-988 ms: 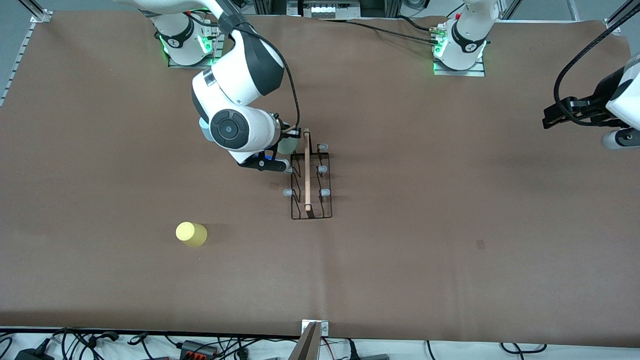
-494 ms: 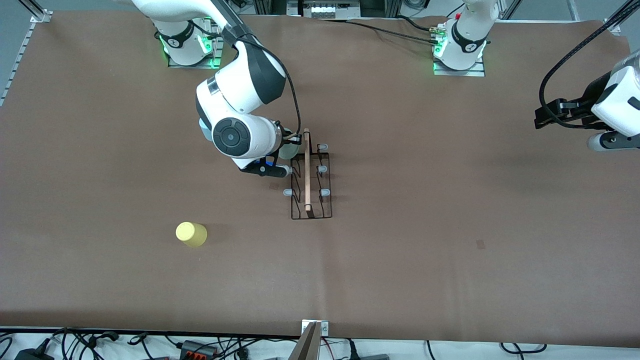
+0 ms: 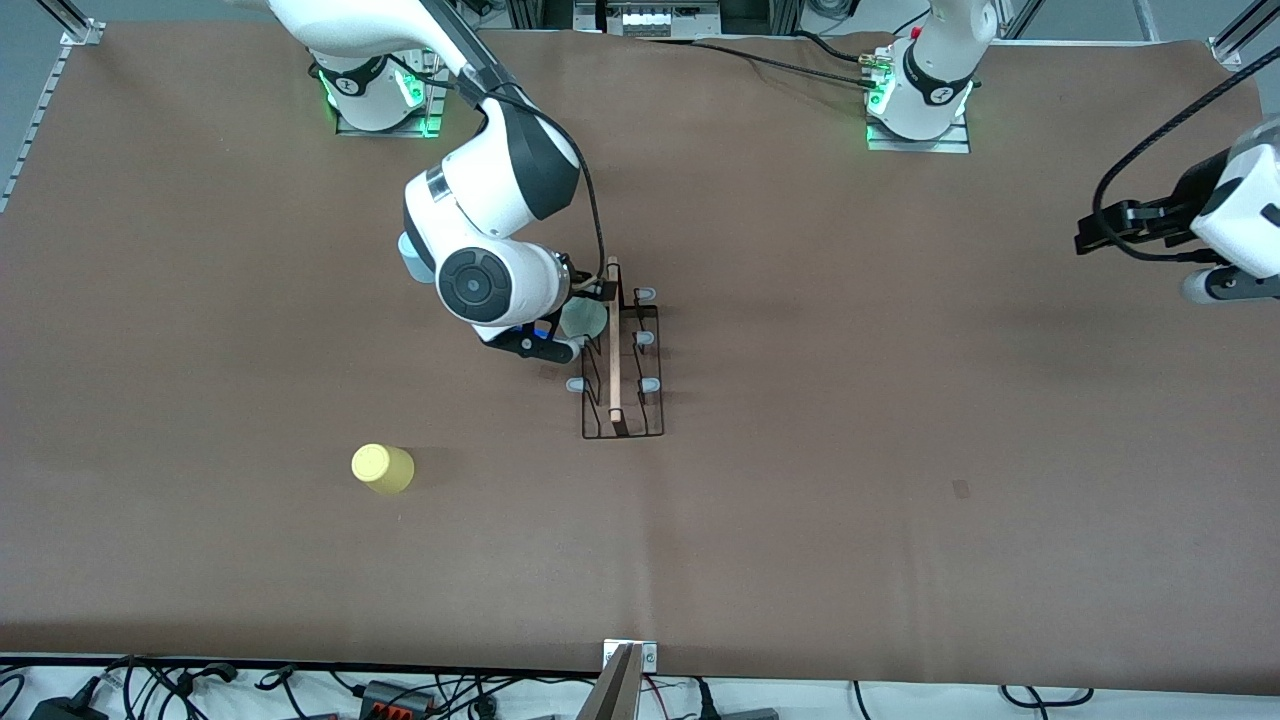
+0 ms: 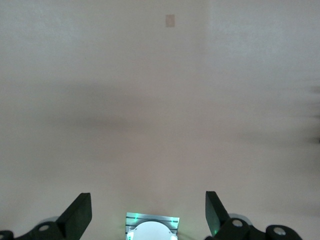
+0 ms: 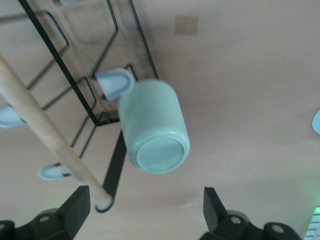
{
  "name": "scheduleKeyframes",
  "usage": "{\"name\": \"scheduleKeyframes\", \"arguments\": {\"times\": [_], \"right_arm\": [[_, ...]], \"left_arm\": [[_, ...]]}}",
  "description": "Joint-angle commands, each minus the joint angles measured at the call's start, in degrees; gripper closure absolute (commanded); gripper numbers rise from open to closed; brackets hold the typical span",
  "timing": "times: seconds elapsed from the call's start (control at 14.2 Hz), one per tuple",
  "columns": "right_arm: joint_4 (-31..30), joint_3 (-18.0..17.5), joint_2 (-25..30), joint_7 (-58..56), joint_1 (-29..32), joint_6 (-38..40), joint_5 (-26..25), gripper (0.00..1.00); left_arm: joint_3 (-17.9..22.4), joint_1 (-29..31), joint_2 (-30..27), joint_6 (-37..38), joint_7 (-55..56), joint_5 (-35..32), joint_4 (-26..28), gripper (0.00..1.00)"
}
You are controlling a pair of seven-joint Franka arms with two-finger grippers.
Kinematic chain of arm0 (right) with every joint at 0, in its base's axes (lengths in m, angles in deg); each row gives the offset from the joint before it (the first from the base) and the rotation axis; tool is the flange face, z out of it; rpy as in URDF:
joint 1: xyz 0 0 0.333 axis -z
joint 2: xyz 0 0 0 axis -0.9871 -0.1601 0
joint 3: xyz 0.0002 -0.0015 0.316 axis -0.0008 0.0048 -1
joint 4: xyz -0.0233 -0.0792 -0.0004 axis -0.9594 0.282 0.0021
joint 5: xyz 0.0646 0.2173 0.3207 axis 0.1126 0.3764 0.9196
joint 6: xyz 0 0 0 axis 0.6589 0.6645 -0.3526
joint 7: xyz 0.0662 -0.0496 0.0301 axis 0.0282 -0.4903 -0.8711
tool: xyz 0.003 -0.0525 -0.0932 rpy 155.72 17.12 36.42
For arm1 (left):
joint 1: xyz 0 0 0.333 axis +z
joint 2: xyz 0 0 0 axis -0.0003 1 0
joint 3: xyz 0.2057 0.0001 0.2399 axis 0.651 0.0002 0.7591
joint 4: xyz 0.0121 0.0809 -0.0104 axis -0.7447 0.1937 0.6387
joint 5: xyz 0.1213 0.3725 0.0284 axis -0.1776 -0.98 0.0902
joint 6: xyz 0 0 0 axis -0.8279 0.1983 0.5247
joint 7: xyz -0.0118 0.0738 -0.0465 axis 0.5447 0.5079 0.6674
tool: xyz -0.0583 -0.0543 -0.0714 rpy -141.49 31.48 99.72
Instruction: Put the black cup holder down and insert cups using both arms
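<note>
The black cup holder [image 3: 622,370] stands mid-table with its wooden rod handle [image 3: 614,340] on top. A pale green cup [image 3: 583,318] hangs tilted on one of its pegs at the right arm's side; the right wrist view shows this cup [image 5: 155,127] over a pale-capped peg [image 5: 114,82]. My right gripper [image 5: 145,210] is open just off the cup's base, not touching it. A yellow cup [image 3: 382,468] stands mouth down, nearer the camera. A light blue cup [image 3: 405,255] peeks out from under the right arm. My left gripper [image 4: 148,210] is open and empty over bare table.
The left arm's hand [image 3: 1235,225] hangs over the left arm's end of the table and waits. The right arm's wrist [image 3: 490,285] hides part of the rack's side. Cables and a metal bracket [image 3: 628,655] lie along the table's near edge.
The right arm's wrist has shifted toward the rack, and more of the pale green cup now shows beside the handle. The left arm's hand has swung slightly at its end of the table.
</note>
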Motion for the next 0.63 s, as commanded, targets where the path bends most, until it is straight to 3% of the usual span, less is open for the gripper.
{"name": "scheduleKeyframes", "arguments": {"times": [0.0, 0.14, 0.21, 0.42, 0.56], "right_arm": [[2.3, 5.8, 2.2, 2.3, 0.9, 1.2, -1.6, 0.00], [2.5, 12.4, 1.4, 1.9, 1.3, -0.3, -3.2, 0.00], [2.6, 15.0, -0.1, 0.5, 1.8, -3.7, -4.1, 0.00], [2.7, 16.1, -3.7, -13.1, 7.0, -12.2, -8.3, 0.00], [2.7, 16.0, -6.2, -23.9, 10.6, -17.2, -8.4, 0.00]], "left_arm": [[2.7, -1.1, -8.3, -5.3, -2.7, 1.4, 11.0, 0.00], [2.8, -1.0, -14.7, -10.8, -2.7, 1.4, 20.4, 0.00], [3.1, -0.6, -15.1, -11.0, -2.8, 1.4, 21.1, 0.00], [3.5, -1.2, -12.7, -11.3, -3.5, 3.0, 17.2, 0.00], [3.7, -1.6, -10.9, -10.6, -3.5, 3.1, 14.8, 0.00]]}}
